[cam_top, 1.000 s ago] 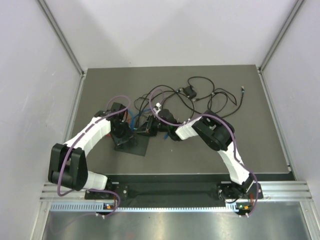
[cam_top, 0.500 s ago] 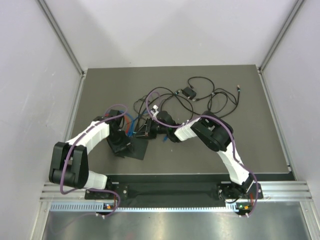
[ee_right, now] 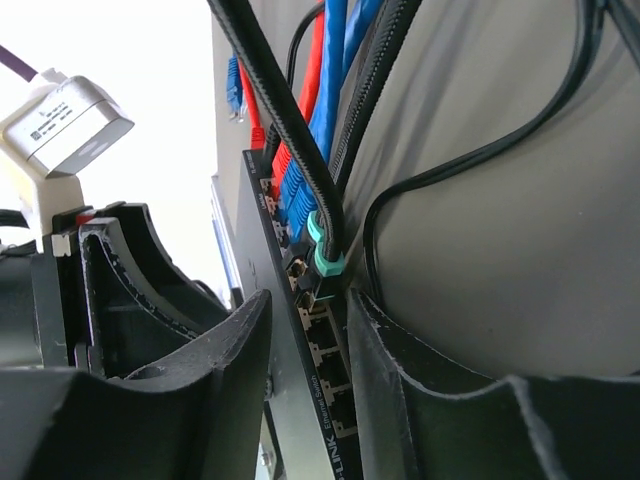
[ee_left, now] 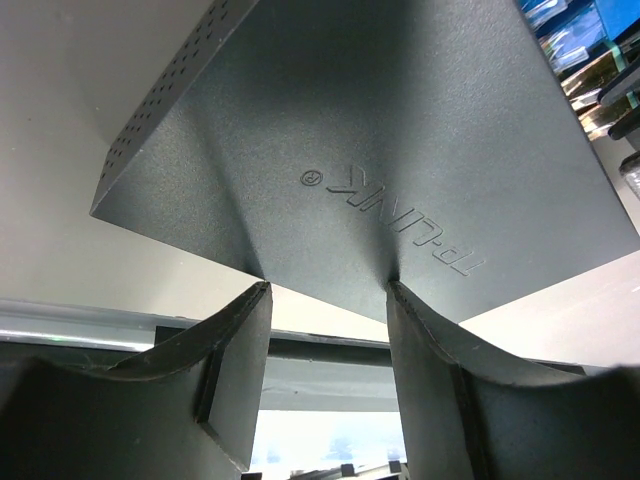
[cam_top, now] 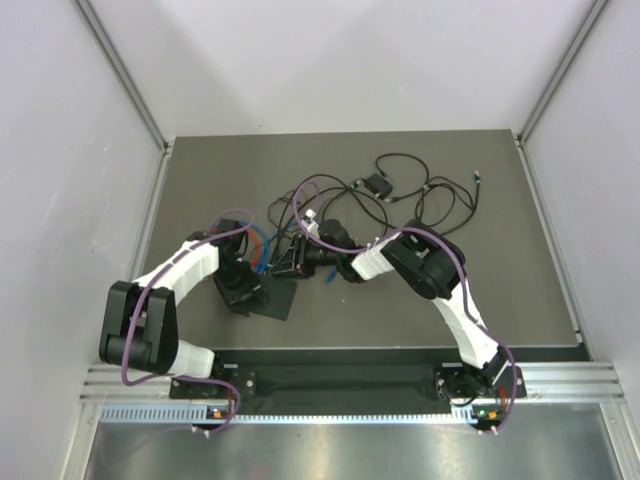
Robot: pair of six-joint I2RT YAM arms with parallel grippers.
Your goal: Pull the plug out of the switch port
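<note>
The flat black TP-Link switch (cam_top: 272, 296) lies left of centre, with its top face filling the left wrist view (ee_left: 400, 150). My left gripper (cam_top: 238, 287) is open, and both fingertips (ee_left: 262, 290) rest on the switch's top near a corner, with nothing between them (ee_left: 327, 285). My right gripper (cam_top: 290, 262) is at the port edge. In the right wrist view its jaws (ee_right: 307, 298) stand narrowly apart astride the port face (ee_right: 322, 385). A teal-booted plug (ee_right: 325, 262) on a black braided cable sits in a port just beyond the tips. Blue (ee_right: 300, 190) and red (ee_right: 275, 160) plugs sit further along.
Loose black cables (cam_top: 430, 195) and a small black adapter block (cam_top: 378, 185) lie at the back right. Blue and red cables (cam_top: 262, 245) run from the switch's far edge. A small blue piece (cam_top: 330, 280) lies under the right wrist. Grey walls stand on both sides.
My left gripper has moved nearer along the switch and settled on its top. The switch and cable bundle shifted slightly left. My right gripper stays at the port edge.
</note>
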